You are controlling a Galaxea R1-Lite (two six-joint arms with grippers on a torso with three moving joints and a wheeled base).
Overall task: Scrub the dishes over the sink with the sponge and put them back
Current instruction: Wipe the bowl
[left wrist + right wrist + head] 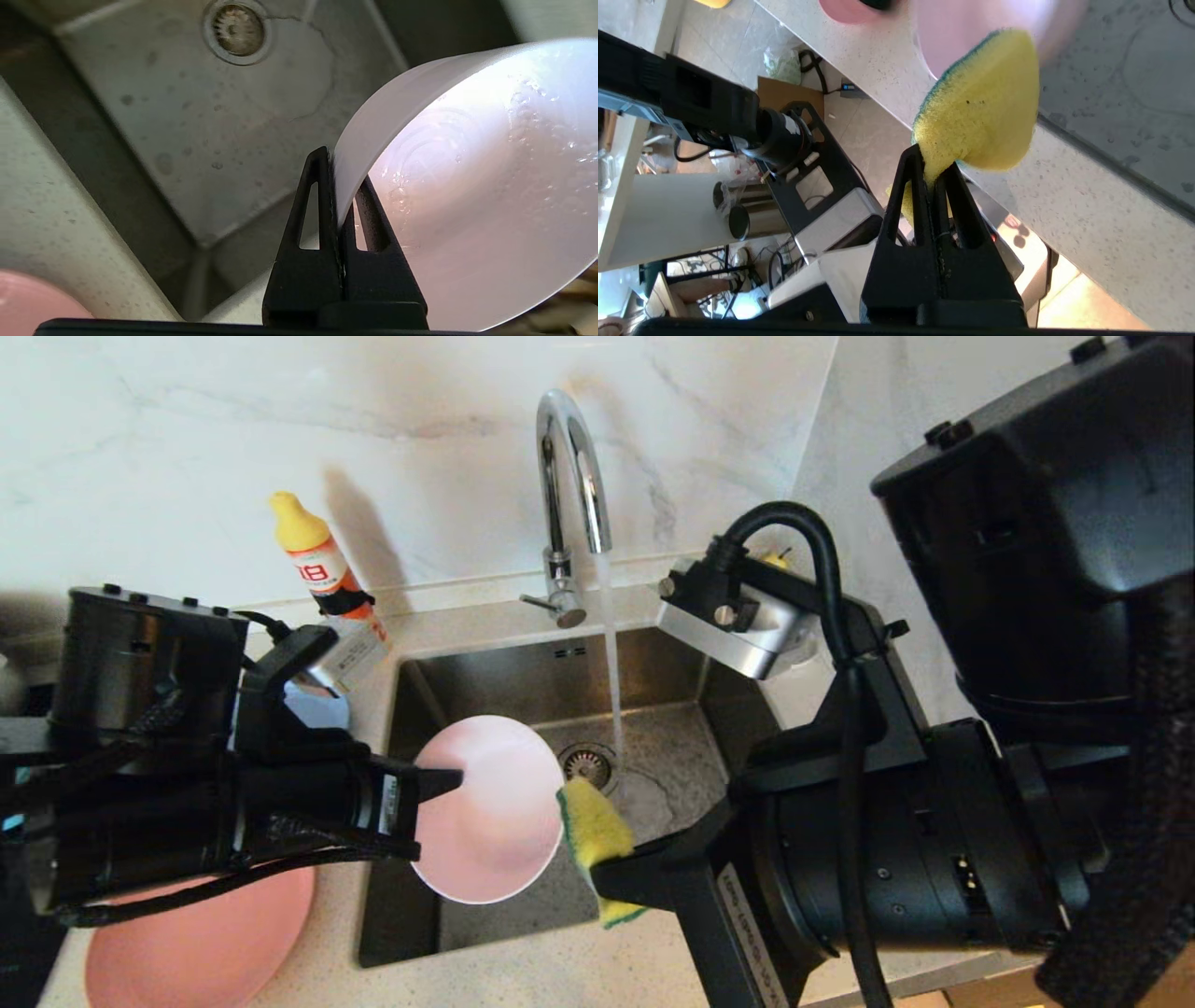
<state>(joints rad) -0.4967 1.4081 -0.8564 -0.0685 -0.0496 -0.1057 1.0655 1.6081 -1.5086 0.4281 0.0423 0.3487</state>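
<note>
Over the sink [523, 677], my left gripper [448, 782] is shut on the rim of the pale pink-white bowl [490, 807], which is tipped on edge with its wet inside facing the right arm. The left wrist view shows the bowl [467, 186] pinched between both fingers of that gripper [338, 186]. My right gripper [607, 877] is shut on the tail of the yellow sponge [593, 831], whose broad end sits at the bowl's right rim; I cannot tell whether they touch. In the right wrist view the sponge [985, 107] fans out above that gripper [931, 163].
Water runs from the chrome tap [569, 476] onto the basin floor beside the drain [588, 765]. A salmon-pink plate [205, 943] lies on the counter at front left. A yellow-capped bottle [317, 569] leans behind my left arm, with a pale blue dish [317, 705] beside it.
</note>
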